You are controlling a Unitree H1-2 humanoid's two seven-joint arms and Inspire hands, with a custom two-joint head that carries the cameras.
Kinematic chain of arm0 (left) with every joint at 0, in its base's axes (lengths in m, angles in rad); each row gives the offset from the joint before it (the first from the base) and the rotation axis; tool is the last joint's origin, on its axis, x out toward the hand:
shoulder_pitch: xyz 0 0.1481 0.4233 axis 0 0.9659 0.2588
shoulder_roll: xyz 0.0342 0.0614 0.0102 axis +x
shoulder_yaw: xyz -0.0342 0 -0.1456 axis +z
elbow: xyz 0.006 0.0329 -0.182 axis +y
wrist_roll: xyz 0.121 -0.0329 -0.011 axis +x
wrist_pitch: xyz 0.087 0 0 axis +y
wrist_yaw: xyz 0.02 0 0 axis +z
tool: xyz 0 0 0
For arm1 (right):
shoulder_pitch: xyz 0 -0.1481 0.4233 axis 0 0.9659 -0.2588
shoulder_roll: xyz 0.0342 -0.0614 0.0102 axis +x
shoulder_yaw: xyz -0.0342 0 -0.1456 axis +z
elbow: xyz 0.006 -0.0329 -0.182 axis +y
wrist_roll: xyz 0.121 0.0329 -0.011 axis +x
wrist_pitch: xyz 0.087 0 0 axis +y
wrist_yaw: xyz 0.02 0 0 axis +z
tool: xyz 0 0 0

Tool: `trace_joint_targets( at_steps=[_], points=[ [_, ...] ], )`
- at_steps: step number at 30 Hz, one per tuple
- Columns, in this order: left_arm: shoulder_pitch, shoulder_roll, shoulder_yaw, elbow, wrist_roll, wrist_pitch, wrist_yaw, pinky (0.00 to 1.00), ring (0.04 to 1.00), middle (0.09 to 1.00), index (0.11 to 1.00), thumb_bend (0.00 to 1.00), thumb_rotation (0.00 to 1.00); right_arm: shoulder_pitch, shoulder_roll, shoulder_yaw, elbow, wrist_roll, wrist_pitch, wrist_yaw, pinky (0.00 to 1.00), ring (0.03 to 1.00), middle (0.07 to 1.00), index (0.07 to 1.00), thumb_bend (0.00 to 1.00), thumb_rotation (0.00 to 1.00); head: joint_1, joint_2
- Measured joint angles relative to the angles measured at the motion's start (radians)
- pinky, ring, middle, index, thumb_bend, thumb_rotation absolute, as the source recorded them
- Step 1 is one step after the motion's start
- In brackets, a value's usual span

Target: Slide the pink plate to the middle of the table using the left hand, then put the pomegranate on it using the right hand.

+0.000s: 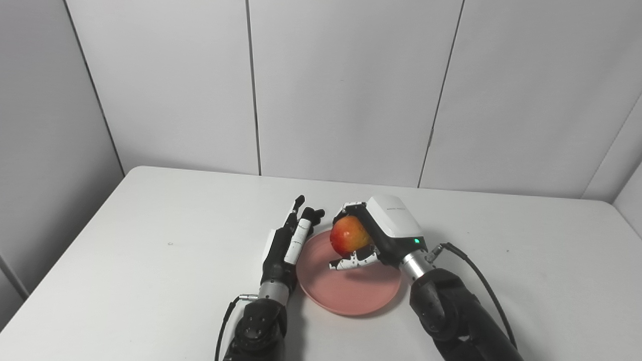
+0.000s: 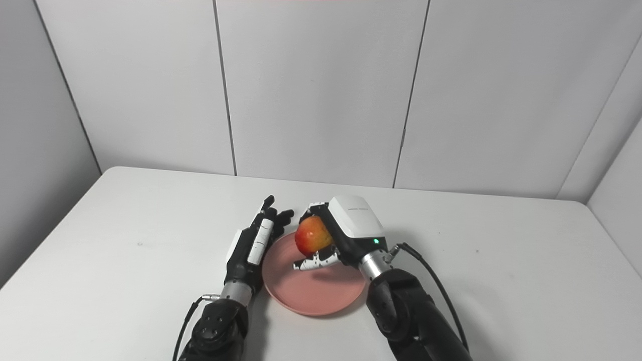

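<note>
A round pink plate (image 1: 346, 293) lies on the white table near its front middle. My right hand (image 1: 373, 235) is shut on a red and yellow pomegranate (image 1: 348, 234), held a little above the plate's far part. The fingers curl round the fruit's far side and the thumb sits at its near side. My left hand (image 1: 288, 240) stands open at the plate's left rim, fingers stretched forward and slightly spread, holding nothing. Whether it touches the rim I cannot tell.
The white table (image 1: 150, 250) stretches wide to the left and right of both arms. Grey panel walls (image 1: 346, 90) close in behind the table and on both sides. A black cable (image 1: 481, 281) loops from my right wrist.
</note>
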Motion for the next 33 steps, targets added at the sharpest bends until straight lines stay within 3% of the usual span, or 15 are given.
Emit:
trace_joint_targets(
  at_steps=[9,25,28,31,32,33],
  points=[
    [-0.001,0.001,-0.008,0.001,0.003,0.002,0.0,0.89,0.867,0.812,0.942,0.91,0.86,-0.001,0.014,0.009,0.076,-0.028,0.007,-0.004,0.25,0.323,0.408,0.486,0.51,0.15,-0.021,0.008],
    [-0.002,-0.001,-0.009,0.002,0.002,0.005,0.0,0.86,0.83,0.781,0.937,0.9,0.86,-0.025,0.007,0.026,0.067,-0.069,0.056,0.074,0.29,0.368,0.439,0.487,0.51,0.16,-0.023,0.018],
    [-0.003,-0.001,-0.01,0.002,0.003,0.006,0.0,0.86,0.839,0.801,0.94,0.91,0.87,-0.031,0.007,0.03,0.059,-0.071,0.088,0.102,0.31,0.396,0.463,0.489,0.51,0.17,-0.023,0.018],
    [-0.003,-0.001,-0.011,0.002,0.003,0.008,0.0,0.88,0.893,0.899,0.951,0.92,0.88,-0.032,0.007,0.034,0.048,-0.071,0.101,0.12,0.35,0.442,0.505,0.492,0.51,0.18,-0.023,0.017],
    [-0.003,-0.001,-0.011,0.001,0.003,0.009,0.0,0.9,0.925,0.934,0.955,0.93,0.87,-0.032,0.006,0.034,0.046,-0.071,0.104,0.125,0.41,0.503,0.561,0.566,0.66,0.43,-0.025,0.017],
    [-0.003,-0.001,-0.011,0.0,0.003,0.011,0.0,0.9,0.944,0.952,0.956,0.93,0.87,-0.032,0.005,0.035,0.043,-0.071,0.108,0.131,0.43,0.535,0.592,0.592,0.71,0.5,-0.025,0.017]
  ],
)
